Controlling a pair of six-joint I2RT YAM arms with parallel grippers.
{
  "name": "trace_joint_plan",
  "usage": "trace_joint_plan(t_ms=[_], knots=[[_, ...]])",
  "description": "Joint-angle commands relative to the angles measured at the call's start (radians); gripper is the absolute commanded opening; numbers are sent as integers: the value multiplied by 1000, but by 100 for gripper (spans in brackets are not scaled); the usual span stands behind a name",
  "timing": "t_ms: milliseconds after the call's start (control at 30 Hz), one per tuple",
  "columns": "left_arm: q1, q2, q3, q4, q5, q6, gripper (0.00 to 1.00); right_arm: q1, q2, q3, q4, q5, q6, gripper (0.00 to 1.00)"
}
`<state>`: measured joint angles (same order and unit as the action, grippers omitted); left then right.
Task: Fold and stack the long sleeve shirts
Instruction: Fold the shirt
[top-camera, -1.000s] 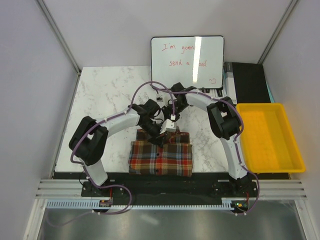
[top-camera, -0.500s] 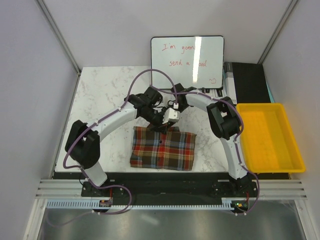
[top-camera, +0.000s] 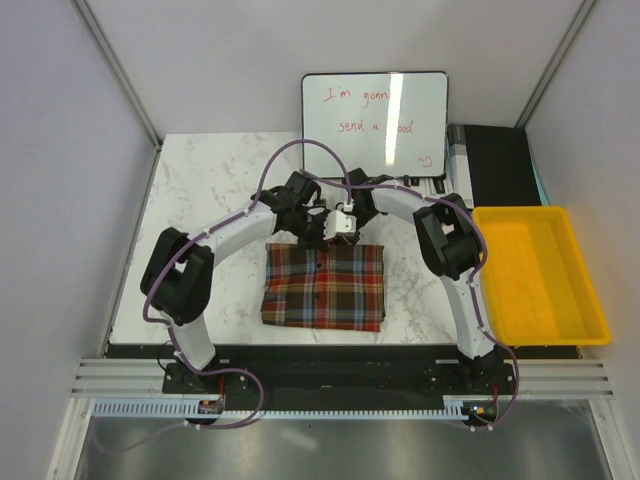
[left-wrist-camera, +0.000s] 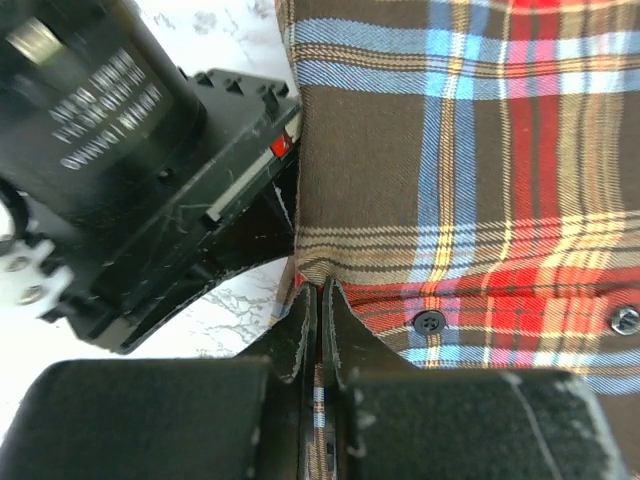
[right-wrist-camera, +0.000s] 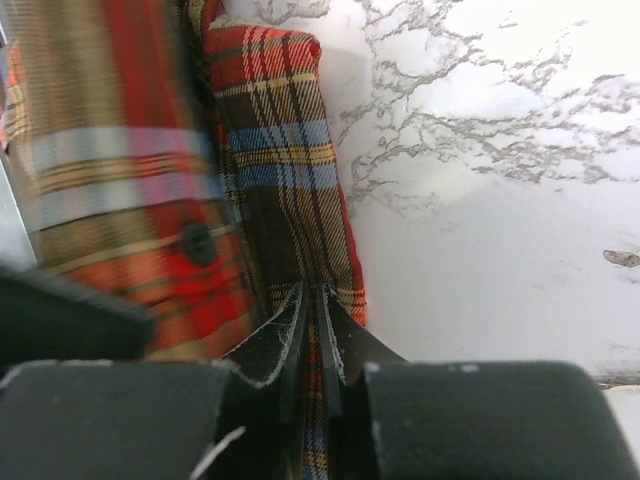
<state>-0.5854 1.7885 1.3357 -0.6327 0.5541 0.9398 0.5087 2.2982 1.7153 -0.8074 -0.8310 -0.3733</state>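
A red-orange plaid flannel shirt lies folded as a rectangle on the marble table, near its front edge. Both grippers meet at its far edge. My left gripper is shut on the cloth's far edge; in the left wrist view plaid cloth shows between the jaws, with buttons beside them. My right gripper is shut on the same edge; in the right wrist view a strip of plaid runs between the jaws, and the shirt hangs blurred to the left.
A yellow plastic bin stands off the table's right side. A whiteboard with red writing leans at the back, and a black box sits beside it. Bare marble table lies to the left and behind.
My left gripper has moved away from the arm bases toward the back of the table, pulling the shirt's far edge with it. The shirt now lies farther back on the table.
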Motion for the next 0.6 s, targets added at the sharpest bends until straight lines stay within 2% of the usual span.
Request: trace_joint_plan(t_ms=[0,200,233,267,300,333,467,567], knots=[[7,-15,-56,197,-54,40,2,11,3,-14,-44,56,-53,15],[6,-14,-84,244,-115,31,4,-6,13,66,-52,130,-43,20],[6,-23,-87,284,-132,2,9,-12,17,98,-53,141,-39,21],[6,-32,-84,295,-172,-19,16,-18,18,116,-71,147,-39,27],[9,-61,-67,294,-184,-41,29,-24,14,133,-79,151,-38,32],[15,-83,-58,269,-189,-76,35,-38,7,171,-87,174,-29,36],[87,-210,-30,101,-73,-174,46,-94,-69,240,-107,222,-15,56],[163,-245,-39,-20,3,-237,50,-130,-127,250,-137,239,-33,57]])
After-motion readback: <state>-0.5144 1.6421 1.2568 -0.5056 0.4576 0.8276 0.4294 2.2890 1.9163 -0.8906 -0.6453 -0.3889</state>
